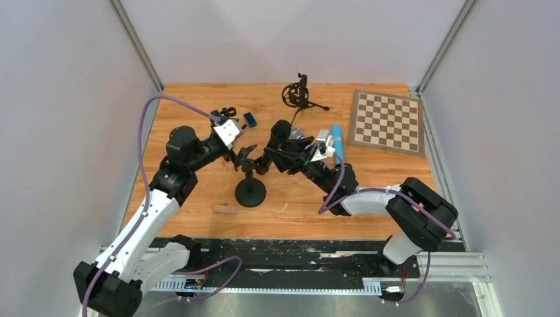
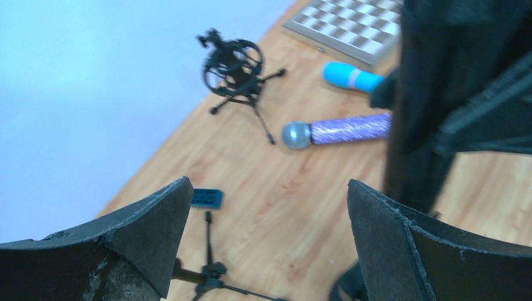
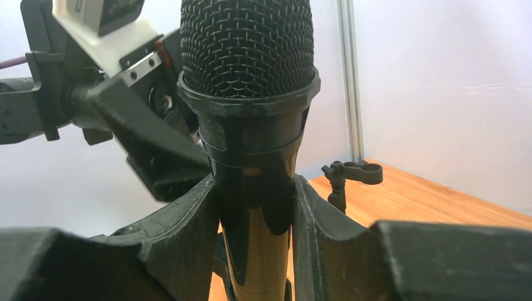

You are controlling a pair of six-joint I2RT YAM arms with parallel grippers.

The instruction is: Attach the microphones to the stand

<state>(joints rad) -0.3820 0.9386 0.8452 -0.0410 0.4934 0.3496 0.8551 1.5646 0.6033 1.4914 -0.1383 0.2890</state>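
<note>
Nearest the arm bases, a round-based stand is seen on the table, with its clip raised between the 2 hands. The left hand is spread wide and grasps nothing. It is poised just beside the clip, probably so that the stand can be steadied while a microphone is fed in.

The right hand is clenched on the black microphone, gripped on the body just below the mesh head. This is judged to leave the lower end free for the clip. That microphone is held off the table and leans toward the stand's top from the right; whether it touches the clip cannot be told.

Just beyond the right hand, the purple glitter microphone and the light blue microphone are lying on the table, well apart from the left hand and not yet attached. Farther back a small tripod mount is standing, and a chessboard is laid at the far right.
</note>
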